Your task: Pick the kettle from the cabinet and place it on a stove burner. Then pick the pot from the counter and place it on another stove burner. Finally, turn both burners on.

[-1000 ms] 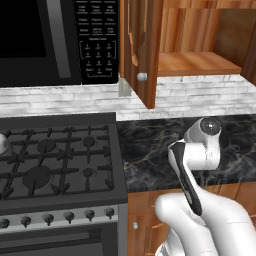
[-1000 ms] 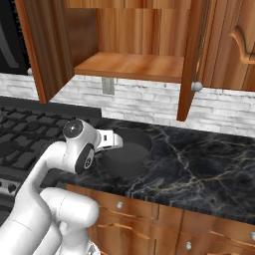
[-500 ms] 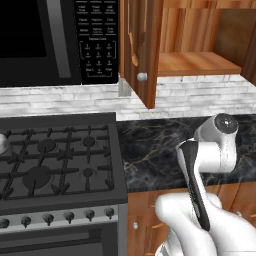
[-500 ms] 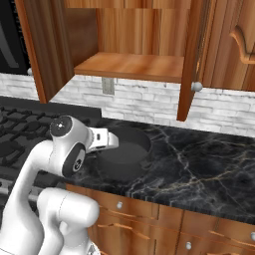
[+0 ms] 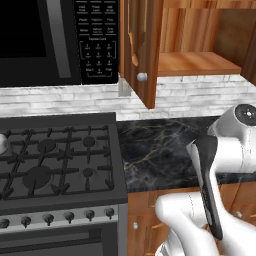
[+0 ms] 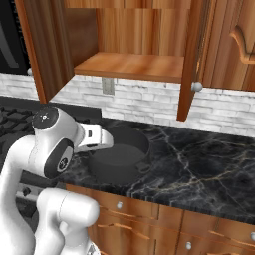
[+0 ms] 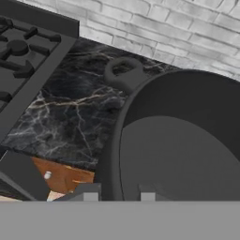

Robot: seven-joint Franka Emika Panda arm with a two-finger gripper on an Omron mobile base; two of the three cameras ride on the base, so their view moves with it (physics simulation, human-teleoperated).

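The dark grey pot (image 6: 119, 158) (image 7: 183, 154) sits on the black marble counter (image 6: 204, 172) (image 5: 160, 150), right of the stove. My gripper (image 7: 118, 197) (image 6: 110, 145) is shut on the pot's left rim, one fingertip (image 7: 90, 197) outside the wall and the other inside. The pot's loop handle (image 7: 124, 72) points toward the brick wall. A silvery bit of the kettle (image 5: 2, 145) shows at the picture's left edge, over the stove's back left burner. More burners (image 5: 47, 146) (image 5: 88, 172) (image 7: 16, 47) are bare. The cabinet (image 5: 195, 62) (image 6: 129, 64) stands open, its shelf empty.
The open cabinet door (image 5: 142, 50) hangs out over the counter near the stove's right edge, and a second door (image 6: 191, 55) hangs to the right. A black microwave (image 5: 50, 40) is mounted above the stove. Silver knobs (image 5: 47, 218) line the stove front.
My arm's upper joint has swung up and to the right in the left base view. The gripper has stayed shut on the pot's rim, and the pot has moved toward the front of the counter.
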